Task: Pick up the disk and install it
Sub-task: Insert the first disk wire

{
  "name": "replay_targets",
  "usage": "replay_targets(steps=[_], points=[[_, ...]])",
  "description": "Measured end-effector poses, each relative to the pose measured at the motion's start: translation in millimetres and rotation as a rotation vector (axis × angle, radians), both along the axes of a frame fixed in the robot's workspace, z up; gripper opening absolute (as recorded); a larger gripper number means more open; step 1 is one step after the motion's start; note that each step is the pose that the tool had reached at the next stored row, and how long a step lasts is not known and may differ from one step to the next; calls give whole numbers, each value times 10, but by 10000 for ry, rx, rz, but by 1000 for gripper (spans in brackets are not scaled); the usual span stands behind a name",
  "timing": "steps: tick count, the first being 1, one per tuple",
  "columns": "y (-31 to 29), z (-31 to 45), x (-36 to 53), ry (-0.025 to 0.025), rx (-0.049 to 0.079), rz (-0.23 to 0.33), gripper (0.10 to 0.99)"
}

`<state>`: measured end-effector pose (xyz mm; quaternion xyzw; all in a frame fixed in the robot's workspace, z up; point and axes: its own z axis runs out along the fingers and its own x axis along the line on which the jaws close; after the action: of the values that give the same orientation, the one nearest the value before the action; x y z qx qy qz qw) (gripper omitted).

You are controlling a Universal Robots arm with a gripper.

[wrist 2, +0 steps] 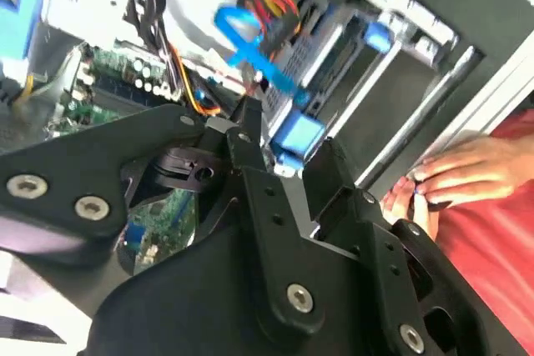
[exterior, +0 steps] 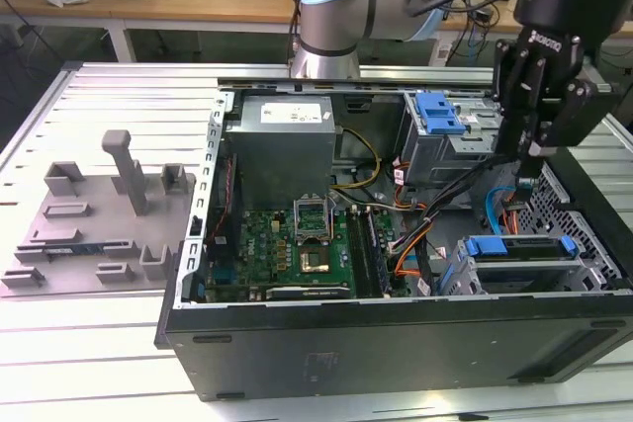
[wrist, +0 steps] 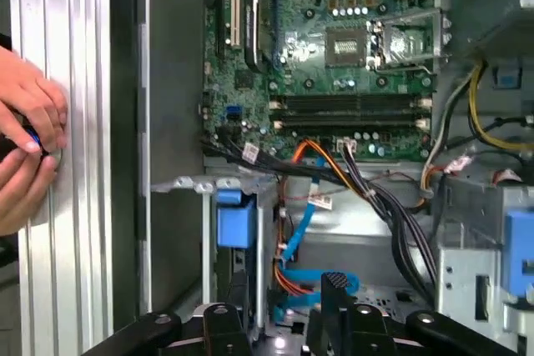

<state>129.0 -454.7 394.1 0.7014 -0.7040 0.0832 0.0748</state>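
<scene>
The disk (exterior: 524,246), a grey slab with blue carrier tabs at both ends, lies in the drive cage in the corner of the open computer case (exterior: 396,343) at the exterior view's right. My gripper (exterior: 532,157) hangs a little above it, open, with nothing between its black fingers. In the first wrist view one blue tab of the disk (wrist: 236,221) sits just beyond the gripper (wrist: 285,289). In the second wrist view the disk (wrist 2: 334,81) runs between two blue tabs past the gripper (wrist 2: 288,152). The disk's label is hidden.
A green motherboard (exterior: 297,244), a grey power-supply box (exterior: 282,140), a blue latch on a metal cage (exterior: 438,111) and loose cables (wrist: 317,172) fill the case. A grey fixture plate (exterior: 99,214) lies at the exterior view's left. A person's hands (wrist: 25,139) rest beside the case.
</scene>
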Motion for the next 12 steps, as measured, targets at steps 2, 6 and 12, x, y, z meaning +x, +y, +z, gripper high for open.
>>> replay_targets(steps=[2,6,12], points=[[51,-26,128,9,-95,-2,475],[97,-34,154,-130,-604,-138,475],[97,-67,154,-164,-626,-842,475]])
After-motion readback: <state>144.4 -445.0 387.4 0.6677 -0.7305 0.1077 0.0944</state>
